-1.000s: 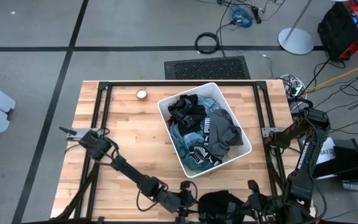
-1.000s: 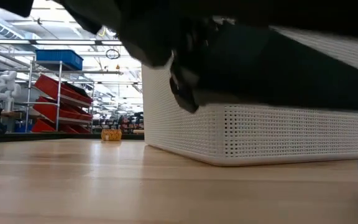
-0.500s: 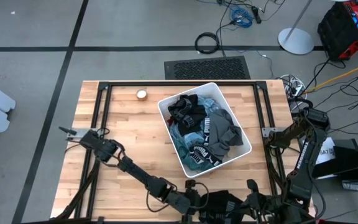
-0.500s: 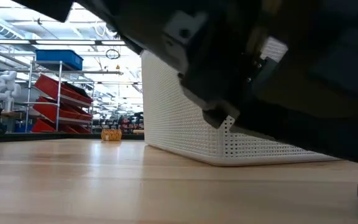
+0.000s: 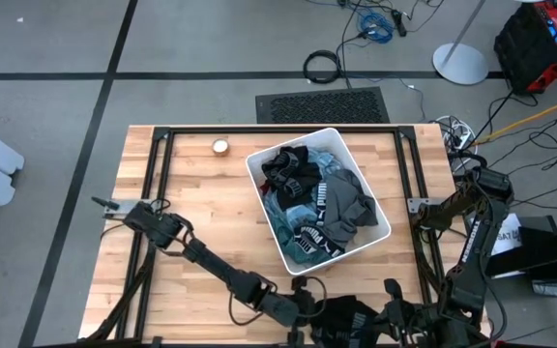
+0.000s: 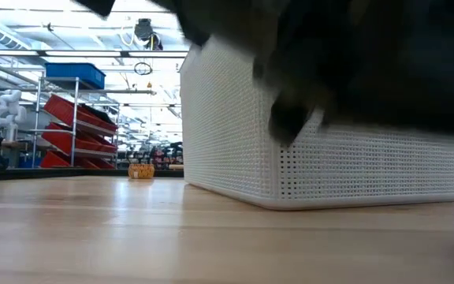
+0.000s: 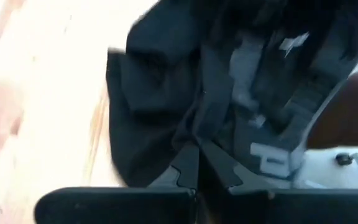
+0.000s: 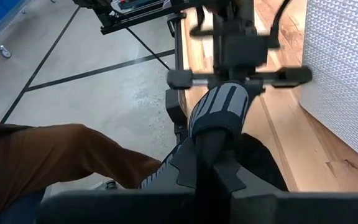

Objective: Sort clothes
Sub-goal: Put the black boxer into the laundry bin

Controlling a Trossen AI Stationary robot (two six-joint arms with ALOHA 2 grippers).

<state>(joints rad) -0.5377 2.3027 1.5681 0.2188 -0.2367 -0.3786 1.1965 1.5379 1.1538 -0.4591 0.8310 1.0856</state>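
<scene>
**Closing on the black garment at the table's near edge**

At the near edge of the pale wooden table (image 5: pixel 211 213), our left gripper (image 7: pixel 197 163) has its fingers pinched together on a fold of the crumpled black fabric garment (image 5: pixel 348 319), which lies just outside the bin. Our right gripper (image 8: pixel 207 163) is also closed, on the same black cloth at that edge as far as we can tell. To do this well, we judge we should lift slowly and together, keeping the cloth from slipping out of the thin pinch or dragging against the bin wall. The white perforated plastic bin (image 5: pixel 383 224) sits mid-table, heaped with the rest of the clothes (image 5: pixel 315 208): black, dark grey, light blue and white-patterned pieces tangled together. A small round pale object (image 5: pixel 220 147) rests near the far edge.
</scene>
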